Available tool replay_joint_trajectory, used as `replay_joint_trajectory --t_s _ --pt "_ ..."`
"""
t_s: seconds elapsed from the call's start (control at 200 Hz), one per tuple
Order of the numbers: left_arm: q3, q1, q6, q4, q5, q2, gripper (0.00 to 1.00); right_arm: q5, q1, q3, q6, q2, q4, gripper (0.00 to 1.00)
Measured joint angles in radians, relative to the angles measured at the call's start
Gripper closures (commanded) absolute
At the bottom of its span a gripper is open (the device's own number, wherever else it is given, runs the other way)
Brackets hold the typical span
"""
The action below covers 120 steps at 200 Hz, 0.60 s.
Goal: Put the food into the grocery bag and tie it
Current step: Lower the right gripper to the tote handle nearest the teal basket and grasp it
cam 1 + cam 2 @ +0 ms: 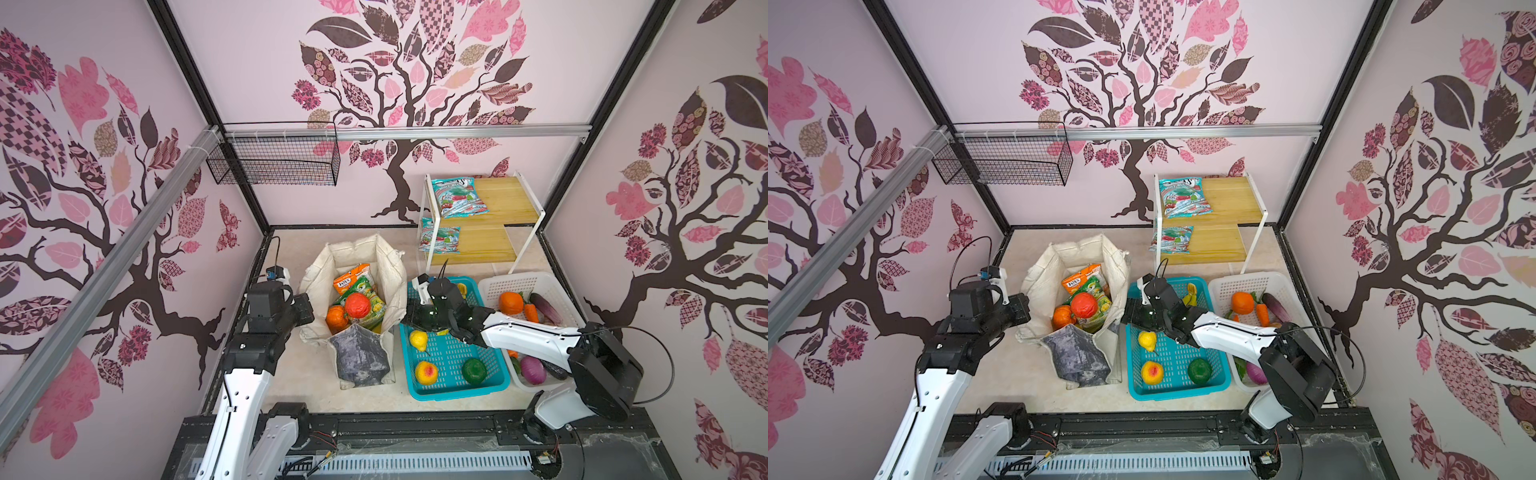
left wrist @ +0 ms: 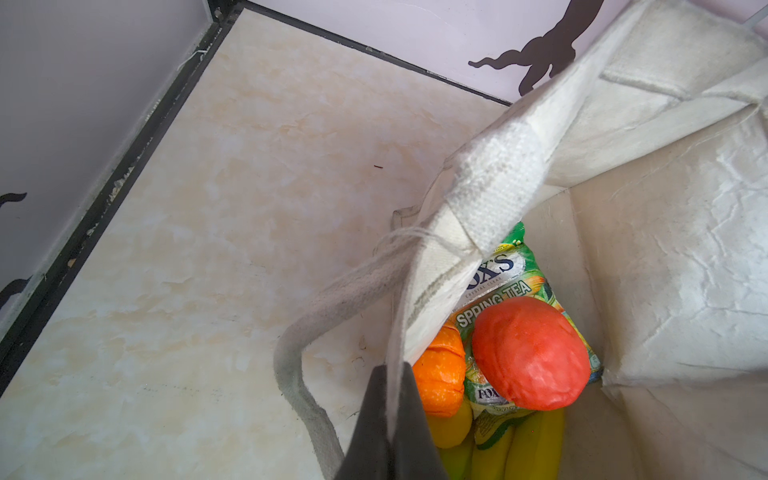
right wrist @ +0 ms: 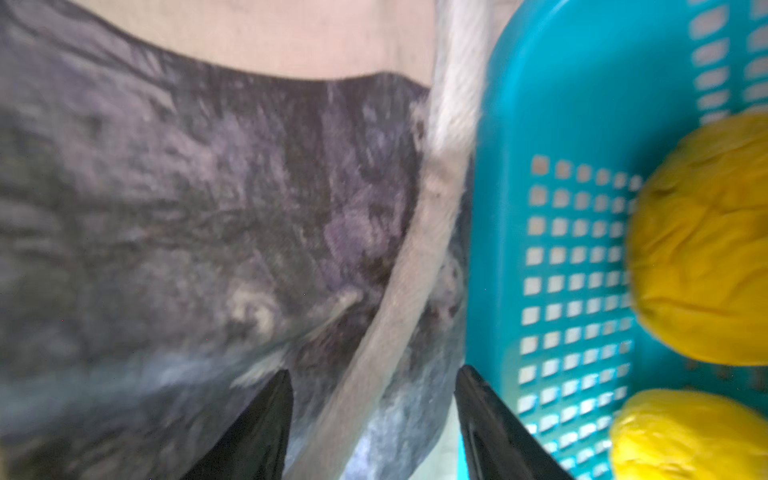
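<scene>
Right gripper [image 3: 374, 370] fingers stand apart at lower centre of the wrist frame, astride the handle [image 3: 415, 257], which runs lengthwise toward upper centre. Left gripper [image 2: 388, 395] is clamped on the bag [image 2: 665, 249] rim; food [image 2: 530, 353] lies inside.

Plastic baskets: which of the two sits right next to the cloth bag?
The teal basket, holding the yellow lemon. It stands directly beside the cream tote; the white basket lies beyond it, farther from the bag.
</scene>
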Motion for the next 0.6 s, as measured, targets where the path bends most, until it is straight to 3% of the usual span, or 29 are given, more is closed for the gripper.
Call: replay_joint_trajectory --t_s 0.35,0.415,0.475,0.6 --pt "0.000 0.000 0.001 0.000 0.000 0.000 1.00 -0.024 0.002 0.039 0.008 0.098 0.050 0.56" --pt "0.000 0.000 0.001 0.000 0.000 0.001 1.00 -0.026 0.006 0.046 0.010 0.102 0.055 0.65" --pt "0.000 0.000 0.001 0.000 0.000 0.001 1.00 -0.025 0.011 0.049 0.009 0.104 0.064 0.81" --pt "0.000 0.000 0.001 0.000 0.000 0.001 1.00 0.000 0.013 0.049 0.014 0.104 0.060 0.90"
